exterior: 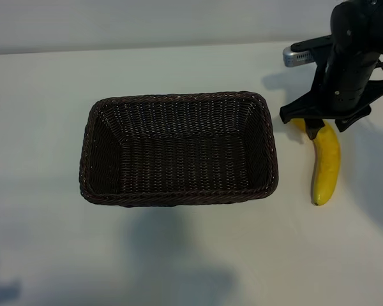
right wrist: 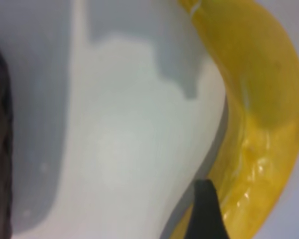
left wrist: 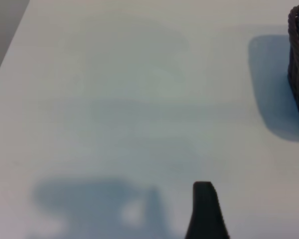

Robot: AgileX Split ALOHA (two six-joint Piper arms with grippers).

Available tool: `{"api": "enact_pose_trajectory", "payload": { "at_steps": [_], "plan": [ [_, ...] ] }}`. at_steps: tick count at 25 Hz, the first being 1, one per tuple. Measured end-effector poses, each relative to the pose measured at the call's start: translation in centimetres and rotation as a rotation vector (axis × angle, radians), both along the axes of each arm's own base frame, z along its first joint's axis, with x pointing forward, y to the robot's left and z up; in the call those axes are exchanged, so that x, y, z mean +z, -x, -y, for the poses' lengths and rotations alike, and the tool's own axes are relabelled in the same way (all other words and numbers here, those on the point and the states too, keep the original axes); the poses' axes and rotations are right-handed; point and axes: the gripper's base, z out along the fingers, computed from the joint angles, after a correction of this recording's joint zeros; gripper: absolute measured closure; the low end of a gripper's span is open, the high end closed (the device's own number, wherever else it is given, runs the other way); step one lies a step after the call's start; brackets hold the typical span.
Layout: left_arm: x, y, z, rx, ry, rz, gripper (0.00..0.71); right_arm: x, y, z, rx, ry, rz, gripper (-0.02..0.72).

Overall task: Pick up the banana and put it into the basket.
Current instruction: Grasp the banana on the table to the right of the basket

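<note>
Now we lower the right gripper [exterior: 314, 127], fingers spread, squarely over the banana [exterior: 325, 169] near the table's [exterior: 45, 89] right edge, then close; left fingers spread, idle.

bananas: 1 [exterior: 325, 167] | baskets: 1 [exterior: 179, 197] | hands: 2 [exterior: 323, 118] [left wrist: 206, 211]

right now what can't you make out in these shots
- Upper end of the banana: in the exterior view, the right end effector covers it, so contact can't be judged.
- The banana's ends: cut off by the right wrist view's edges.
- The basket: the left wrist view shows only a strip of wall at the frame edge.
- Left end effector: the left wrist view shows one fingertip; the rest is cut off.
</note>
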Motion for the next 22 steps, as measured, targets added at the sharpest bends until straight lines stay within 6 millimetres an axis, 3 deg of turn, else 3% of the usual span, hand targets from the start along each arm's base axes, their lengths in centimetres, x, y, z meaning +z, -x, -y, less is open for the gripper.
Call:
{"api": "enact_pose_trajectory", "payload": {
  "at_steps": [10,22],
  "plan": [
    [0.0,0.0,0.0,0.0,0.0,0.0,0.19,-2.9,-0.6,-0.2,0.004,0.018,-0.041,0.198],
    [0.0,0.0,0.0,0.0,0.0,0.0,0.19,-4.4,-1.1,0.0,0.012,0.043,-0.055,0.198]
  ]
}}
